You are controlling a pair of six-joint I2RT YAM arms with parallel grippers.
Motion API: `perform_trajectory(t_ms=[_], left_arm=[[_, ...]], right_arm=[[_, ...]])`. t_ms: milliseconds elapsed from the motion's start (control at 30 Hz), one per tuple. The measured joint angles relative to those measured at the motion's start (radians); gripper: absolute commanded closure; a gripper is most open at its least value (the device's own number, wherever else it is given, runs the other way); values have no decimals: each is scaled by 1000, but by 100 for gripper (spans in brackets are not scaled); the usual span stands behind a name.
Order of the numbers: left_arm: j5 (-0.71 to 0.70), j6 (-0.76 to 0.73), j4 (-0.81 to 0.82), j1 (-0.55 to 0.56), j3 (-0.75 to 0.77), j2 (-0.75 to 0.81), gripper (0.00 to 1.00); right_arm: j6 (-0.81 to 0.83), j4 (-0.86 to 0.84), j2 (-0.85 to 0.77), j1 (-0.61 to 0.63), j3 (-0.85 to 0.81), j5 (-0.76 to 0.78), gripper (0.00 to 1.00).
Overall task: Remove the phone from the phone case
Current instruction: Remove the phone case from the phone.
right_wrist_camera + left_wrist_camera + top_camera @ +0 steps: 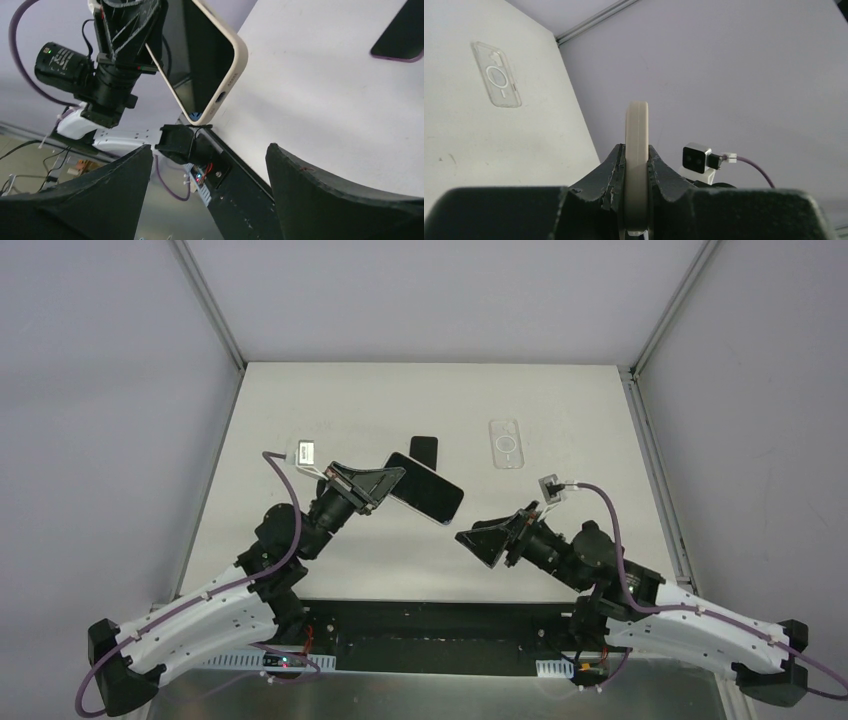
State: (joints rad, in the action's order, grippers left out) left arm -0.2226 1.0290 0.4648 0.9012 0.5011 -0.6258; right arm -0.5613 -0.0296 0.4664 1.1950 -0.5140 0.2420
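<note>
The left tool [385,480] pinches the cream-cased phone [428,487] above the middle of the white desk [580,420], the right tool [478,540] gapes wide and empty nearby, a dark phone [424,451] and a clear case [507,444] lie toward the far edge, grey walls [430,300] enclosing.

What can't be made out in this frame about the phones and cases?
Left wrist view: cream-cased phone is seen edge-on; neither face shows, and its lower end sits inside the left tool.
Right wrist view: dark phone is cut off by the top-right corner.
Top view: the dark phone's near end is covered by the cream-cased phone.
</note>
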Motion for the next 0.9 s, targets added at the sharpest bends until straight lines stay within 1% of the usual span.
perform_trajectory(t_ms=[167,400,667,733,900], left_arm=[[-17,82,0,0,0,24,100],[-24,140,0,0,-6,52,100],[-31,150,0,0,-6,66,100],[-37,151,1,0,-6,67,100],[-49,160,2,0,-6,72,100]], right_arm=[[-33,-86,66,-15,-2,-106,22],[-95,-216,140,-37,-2,-178,31],[-206,-433,251,-80,-2,-252,53],[-232,-475,280,-87,-2,-266,57],[-257,-510,308,-92,-2,-280,64]])
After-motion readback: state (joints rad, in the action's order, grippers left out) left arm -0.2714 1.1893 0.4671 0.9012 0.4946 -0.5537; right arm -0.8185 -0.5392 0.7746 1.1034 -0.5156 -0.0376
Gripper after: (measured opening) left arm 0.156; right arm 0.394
